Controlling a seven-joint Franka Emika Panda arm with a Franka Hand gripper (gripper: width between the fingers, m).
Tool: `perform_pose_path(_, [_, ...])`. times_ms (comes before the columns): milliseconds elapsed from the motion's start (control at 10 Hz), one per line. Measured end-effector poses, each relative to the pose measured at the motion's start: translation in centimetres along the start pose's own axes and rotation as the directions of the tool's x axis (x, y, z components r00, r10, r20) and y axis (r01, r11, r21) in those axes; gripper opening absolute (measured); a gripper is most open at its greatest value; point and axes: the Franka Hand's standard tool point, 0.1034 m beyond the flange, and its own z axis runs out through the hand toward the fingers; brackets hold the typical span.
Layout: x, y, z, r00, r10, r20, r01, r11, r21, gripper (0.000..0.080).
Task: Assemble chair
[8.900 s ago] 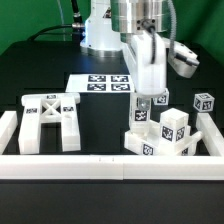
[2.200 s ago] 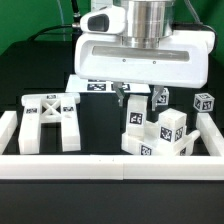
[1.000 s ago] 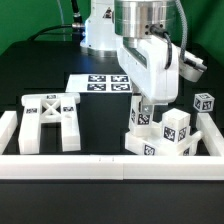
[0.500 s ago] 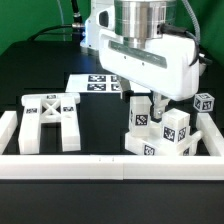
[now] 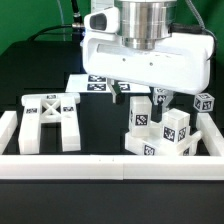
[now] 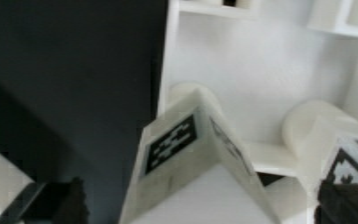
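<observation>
The chair parts are white blocks with black-and-white tags. The X-braced frame [image 5: 50, 120] lies at the exterior view's left. A cluster of tagged blocks and slabs [image 5: 165, 133] stands at the right, with two small tagged blocks [image 5: 204, 102] apart behind it. My gripper [image 5: 141, 98] is open and hangs broadside over the cluster, its fingers [image 5: 122, 97] on either side of the top of an upright tagged piece [image 5: 140, 115]. In the wrist view that tagged piece [image 6: 172, 145] stands between the spread fingertips [image 6: 51, 200] of the gripper [image 6: 197, 205], apart from both.
The marker board [image 5: 98, 84] lies behind the gripper. Long white border rails run along the front [image 5: 100, 166], the exterior view's left [image 5: 8, 128] and its right [image 5: 213, 132]. Black table [image 5: 100, 125] lies between the frame and the cluster.
The hand has turned about its vertical axis, from angled to broadside to the camera, staying over the cluster. The upright tagged piece has turned; the other parts have not moved.
</observation>
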Motion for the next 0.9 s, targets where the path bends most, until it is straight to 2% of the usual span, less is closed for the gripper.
perform_pose_path(100, [0.04, -0.03, -0.04, 0.998, -0.059, -0.001, 0.059, 0.998, 0.000, 0.0649])
perform_pose_path(200, [0.13, 0.02, -0.09, 0.984, -0.181, -0.004, 0.181, 0.983, -0.011, 0.0649])
perform_pose_path(400, [0.23, 0.26, -0.02, 0.925, -0.380, 0.000, 0.380, 0.925, -0.023, 0.0649])
perform_pose_path(500, [0.24, 0.34, 0.01, 0.896, -0.444, 0.002, 0.444, 0.896, -0.023, 0.0649])
perform_pose_path(700, [0.28, 0.48, 0.05, 0.892, -0.453, 0.003, 0.452, 0.892, -0.022, 0.0649])
perform_pose_path(900, [0.28, 0.49, 0.05, 0.892, -0.452, 0.003, 0.452, 0.892, -0.022, 0.0397])
